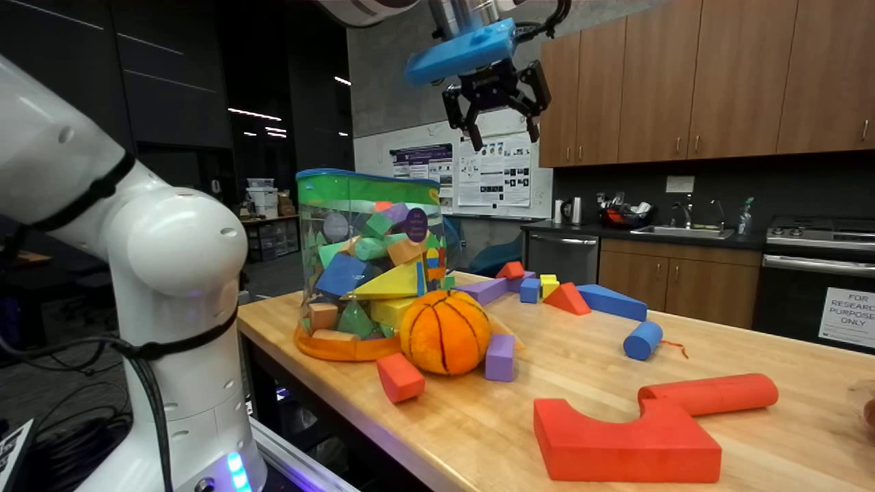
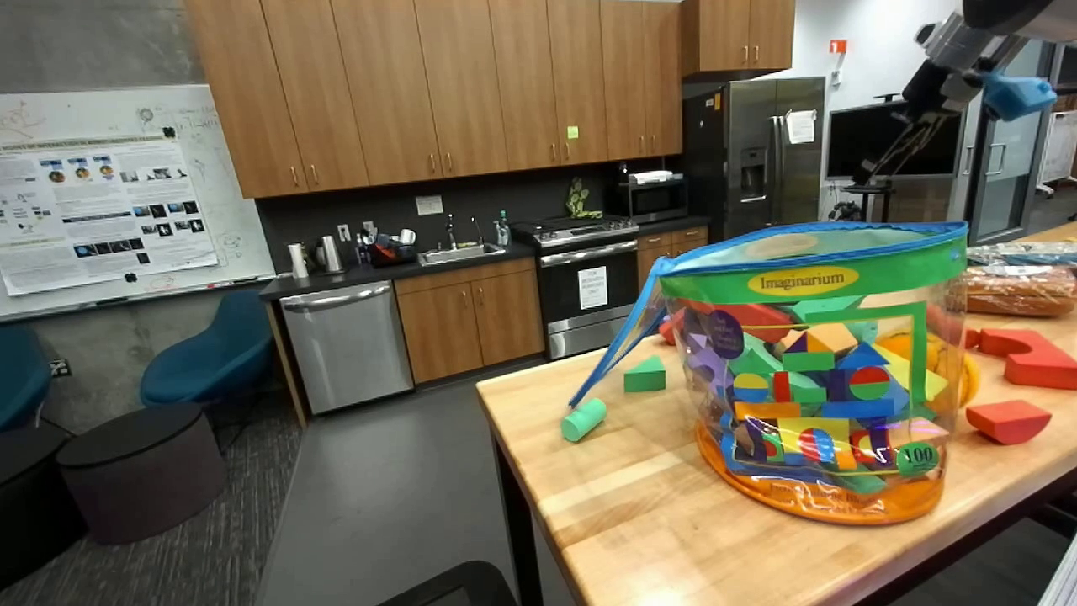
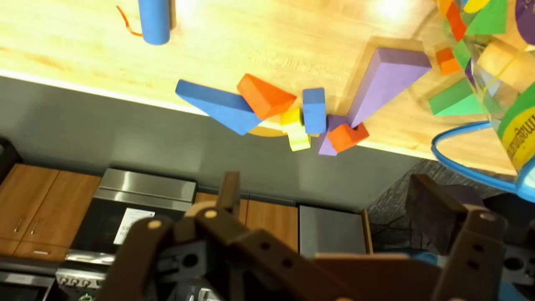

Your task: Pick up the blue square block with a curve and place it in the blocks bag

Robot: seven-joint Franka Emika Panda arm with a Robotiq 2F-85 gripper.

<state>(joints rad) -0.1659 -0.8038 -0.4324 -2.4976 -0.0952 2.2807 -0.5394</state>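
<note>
- Above the pale wooden table [image 1: 581, 355], the black 2-finger gripper [image 1: 504, 140] hangs with jaws spread wide and nothing between them.
- The small blue squarish, foam-looking block [image 3: 314, 110] stands near a table edge, just beside a stubby yellow block [image 3: 297, 136]; its curve cannot be made out.
- Closing off-centre could pinch this neighbour too, or push the target to the floor.
- The long flat blue triangular wedge [image 3: 221, 106] might be grasped by mistake.
- A low carry could hit and tip the tall clear-plastic, green-trimmed blocks bag [image 2: 892, 271]; its dangling blue zip lid [image 2: 637, 310] could snag the gripper.
- On the bag, a yellow oval label [image 2: 802, 280] reads "Imaginarium" and a green round label [image 2: 917, 458] "100".
- A white paper sheet [image 1: 847, 322] on the black oven [image 1: 793, 294] says "FOR RESEARCH PURPOSES ONLY".
</note>
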